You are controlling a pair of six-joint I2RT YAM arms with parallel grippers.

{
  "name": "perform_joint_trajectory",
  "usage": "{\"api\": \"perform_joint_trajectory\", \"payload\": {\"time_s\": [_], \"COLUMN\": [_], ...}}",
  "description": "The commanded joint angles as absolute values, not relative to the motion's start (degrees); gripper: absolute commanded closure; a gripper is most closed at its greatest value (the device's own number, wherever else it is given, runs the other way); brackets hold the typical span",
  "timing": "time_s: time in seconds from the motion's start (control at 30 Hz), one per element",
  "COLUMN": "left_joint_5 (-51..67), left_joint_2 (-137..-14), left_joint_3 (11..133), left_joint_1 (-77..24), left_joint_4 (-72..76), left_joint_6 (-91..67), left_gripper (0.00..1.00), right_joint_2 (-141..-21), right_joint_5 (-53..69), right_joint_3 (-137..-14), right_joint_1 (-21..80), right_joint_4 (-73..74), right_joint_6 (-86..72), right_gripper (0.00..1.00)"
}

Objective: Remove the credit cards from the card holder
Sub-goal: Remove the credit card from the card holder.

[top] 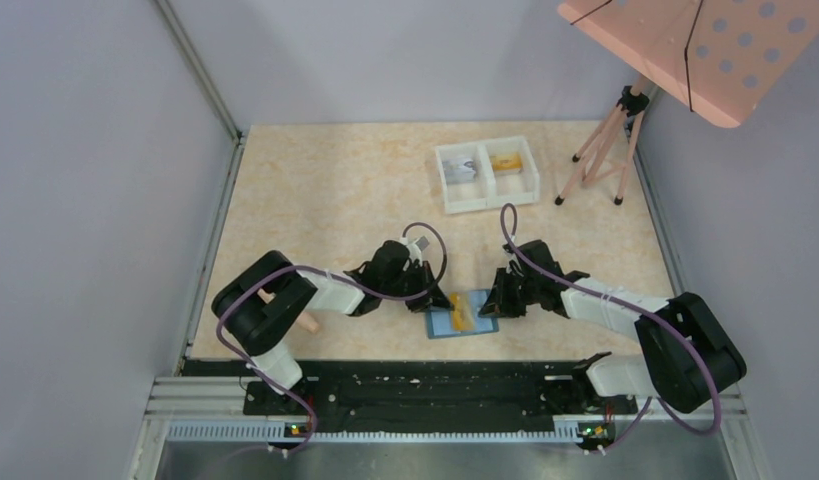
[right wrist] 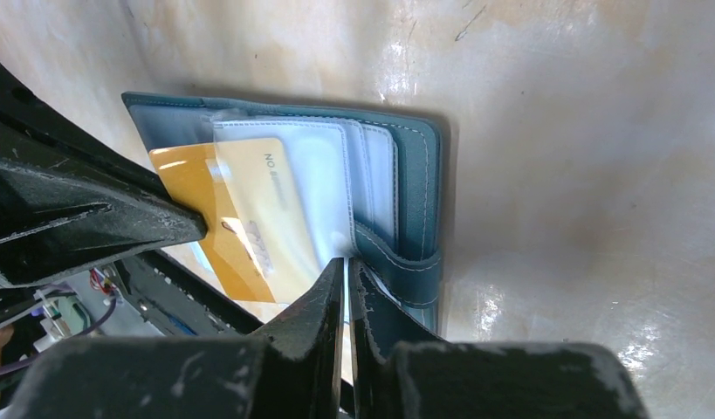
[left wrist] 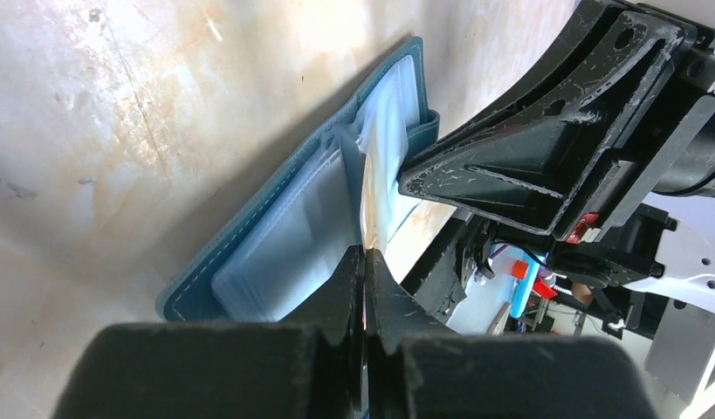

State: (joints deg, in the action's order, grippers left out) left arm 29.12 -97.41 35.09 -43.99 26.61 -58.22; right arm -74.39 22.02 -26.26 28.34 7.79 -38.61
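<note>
Two hands meet over the card holder point(top: 463, 313), which lies open on the bench point(top: 335, 190) at the lower centre of the top view, just above the rail that carries the arm bases. The left hand point(left wrist: 365, 262) is clamped on an orange-gold card point(right wrist: 240, 218): in its own wrist view the fingers point(left wrist: 340, 279) press together on the card's thin edge, and in the right wrist view one of those black fingers covers the card's left corner. The card stands partly out of a clear pocket, its lower end past the holder's lower edge, tilted against the pocket's sides.

The right hand point(right wrist: 346, 266) comes in from the right side of the top view. Its fingertips are drawn almost together on the lower edge of the holder's light-blue pockets, just left of the snap tab point(right wrist: 406, 262), and they pinch that thin edge. The teal cover lies flat on the bench, with the pocket leaves fanned up a little.

Toward the upper right of the top view, well apart from the hands, sits a white tray point(top: 488, 200) with two compartments. Its left compartment holds a greyish card point(top: 463, 168) and its right one a small orange piece point(top: 505, 160), too small to read. A pink tripod point(top: 605, 150) stands beside the tray at the frame's right.
</note>
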Motion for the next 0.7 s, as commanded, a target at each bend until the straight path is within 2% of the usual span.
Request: {"api": "perform_joint_trajectory", "payload": {"time_s": [0.0, 0.53, 0.67], "left_joint_5": [29.48, 20.77, 18.0], "left_joint_2": [-93.77, -81.62, -78.27], "left_joint_3": [33.93, 32.07, 31.7], "left_joint_1": [-43.63, -42.36, -42.19], "left_joint_4": [25.26, 15.62, 14.78], "left_joint_6": [-57.68, -56.25, -56.82], "left_gripper": [1.0, 1.0, 1.0], "right_joint_2": [-75.85, -71.13, -68.85], "right_joint_5": [16.97, 20.04, 23.28], "right_joint_3": [-26.69, -31.58, -31.88], "right_joint_1": [29.17, 29.1, 29.13], "right_joint_4": [9.9, 11.84, 8.19], "right_joint_6": [-37.69, -38.51, -39.65], "right_gripper": [0.94, 0.93, 0.87]}}
